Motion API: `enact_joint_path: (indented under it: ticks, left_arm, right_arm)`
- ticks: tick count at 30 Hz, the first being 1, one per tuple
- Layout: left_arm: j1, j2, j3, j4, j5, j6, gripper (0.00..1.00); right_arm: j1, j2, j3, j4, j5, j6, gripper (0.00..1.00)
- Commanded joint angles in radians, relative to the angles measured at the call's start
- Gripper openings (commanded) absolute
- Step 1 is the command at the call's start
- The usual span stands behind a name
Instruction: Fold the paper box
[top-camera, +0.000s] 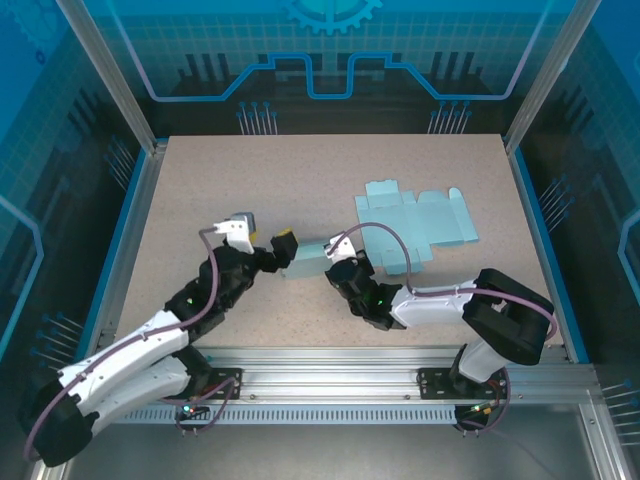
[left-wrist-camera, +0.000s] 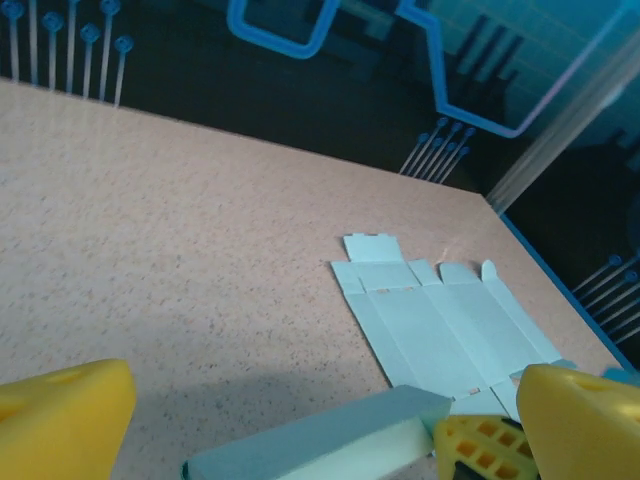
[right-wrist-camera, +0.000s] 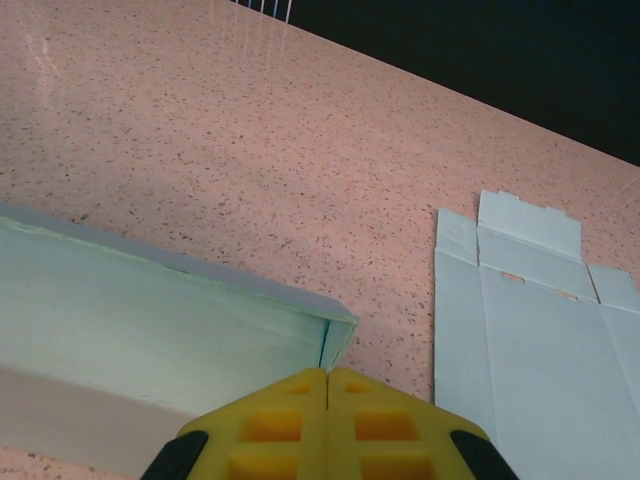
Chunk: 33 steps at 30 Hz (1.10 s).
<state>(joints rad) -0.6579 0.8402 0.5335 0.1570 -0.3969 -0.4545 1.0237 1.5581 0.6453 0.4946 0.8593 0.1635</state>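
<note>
Tabletop (top-camera: 230, 180) open left and rear, flat box blank (top-camera: 415, 225) right, folded box (top-camera: 308, 262) centre

left fingers (left-wrist-camera: 60, 415): spread wide | right fingers (right-wrist-camera: 290, 425): pressed together

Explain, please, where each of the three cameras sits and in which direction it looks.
Top external: above and behind the robot, looking down at the table; left arm, open left hand, right arm, shut right hand.
Left wrist: on the left arm, looking low across the table; its yellow fingers at both lower corners.
Right wrist: on the right arm, low over the table; its shut fingers pinch the folded box.
Shared: all views show the folded box and the flat box blank.
</note>
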Motion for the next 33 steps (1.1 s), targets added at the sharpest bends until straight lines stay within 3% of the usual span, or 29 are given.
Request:
enact_joint_path:
  ticks: [1, 7, 33]
  left_arm:
    - [0.051, 0.069, 0.097, -0.281, 0.041, -0.119, 0.99]
    - [0.141, 0.21, 0.128, -0.256, 0.182, -0.15, 0.99]
    - [0.142, 0.394, -0.026, -0.082, 0.253, -0.201, 0.99]
  right_arm:
    - [0.025, 0.016, 0.012, 0.019, 0.036, -0.01, 0.0]
    - [0.029, 0.023, 0.012, 0.015, 0.05, -0.004, 0.0]
    - [0.049, 0.068, 0.061, -0.055, 0.092, 0.018, 0.03]
